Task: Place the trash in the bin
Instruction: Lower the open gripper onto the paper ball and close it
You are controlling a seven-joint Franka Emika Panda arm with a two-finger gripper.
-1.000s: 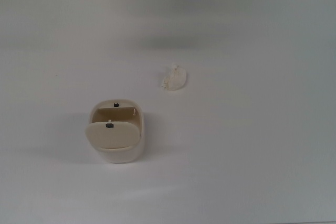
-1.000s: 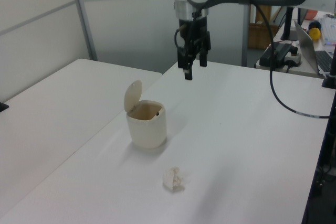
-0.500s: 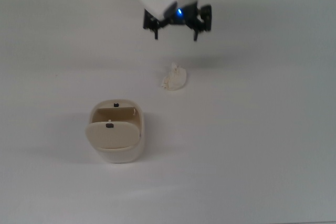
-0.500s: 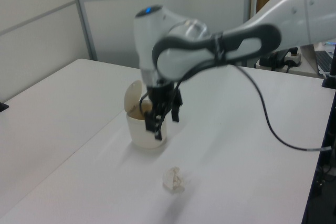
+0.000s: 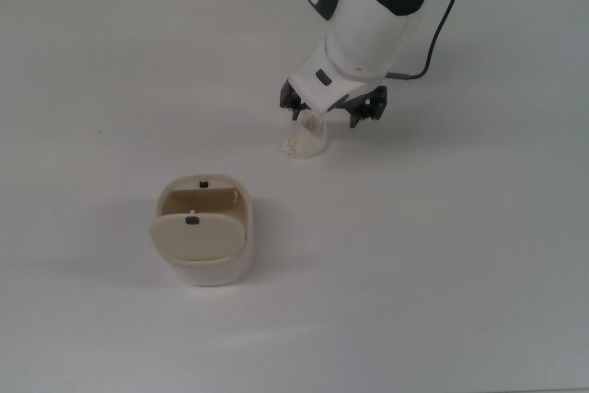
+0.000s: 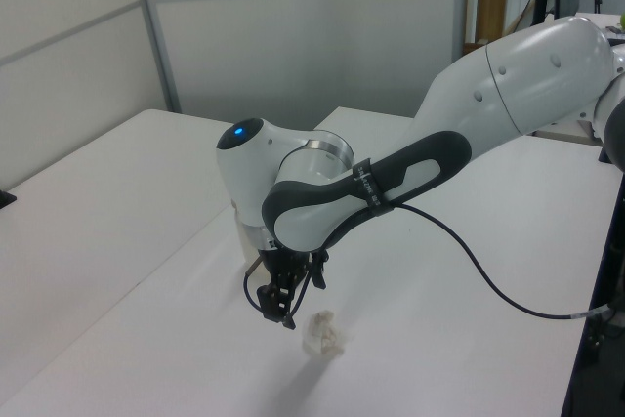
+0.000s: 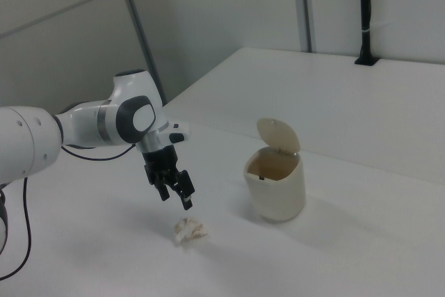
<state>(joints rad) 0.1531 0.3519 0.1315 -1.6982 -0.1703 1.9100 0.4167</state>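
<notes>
Tool (image 5: 331, 117): the two-finger end of a white Franka arm, pointed downward; its black fingers stood apart with nothing between them, and it held nothing. In the right view (image 7: 175, 193) it hung clear above the desk, not touching the surface.

Trash (image 5: 305, 139): a small lumpy wad of white paper, lying on the desk directly below the tool and slightly off to one side of it. In the top view it showed just under the tool's left finger; in the right view (image 7: 189, 230) it lay beneath the fingertips with a visible gap between; in the left view (image 6: 323, 333) it lay just to the right of the fingertips (image 6: 276, 312). It was not gripped.

Bin (image 5: 202, 232): cream-beige, rounded corners, upright on the desk, well apart from the tool. Its flap lid was tipped up, so the inside could be seen from above and in the right view (image 7: 275, 182). Small black marks showed on the rim and lid. In the left view it was almost wholly hidden behind the arm.

Desk (image 5: 460, 273): plain white, carrying both items.

Cable (image 6: 508, 295): black, running from the arm's wrist section.
</notes>
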